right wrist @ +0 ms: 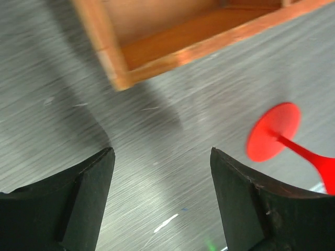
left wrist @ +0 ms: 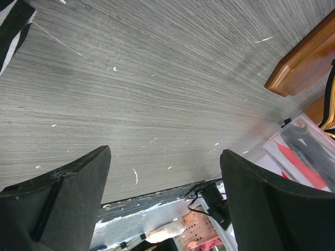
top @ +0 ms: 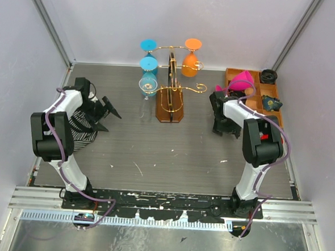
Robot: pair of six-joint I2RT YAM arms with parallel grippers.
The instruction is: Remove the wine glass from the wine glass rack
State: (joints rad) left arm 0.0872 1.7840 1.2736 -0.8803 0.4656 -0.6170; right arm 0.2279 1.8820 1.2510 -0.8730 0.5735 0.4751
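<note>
The wine glass rack [top: 170, 94], thin gold wire on a brown wooden base [left wrist: 303, 57], stands mid-table. Blue glasses [top: 148, 64] hang on its left arms and an orange one [top: 190, 61] on its right. A pink wine glass [top: 242, 82] lies tilted off the rack at the orange tray's left end. A red glass's round foot [right wrist: 274, 130] and stem show just right of my right gripper [right wrist: 162, 178]. That gripper [top: 219, 100] is open with only bare table between its fingers. My left gripper [top: 108, 111] is open and empty over the table [left wrist: 165, 178], left of the rack.
An orange-brown compartment tray [top: 273, 114] sits at the back right with dark objects [top: 268, 75] in it; its corner [right wrist: 118, 78] is close ahead of the right gripper. A striped cloth [top: 79, 128] lies by the left arm. Walls enclose the table on three sides.
</note>
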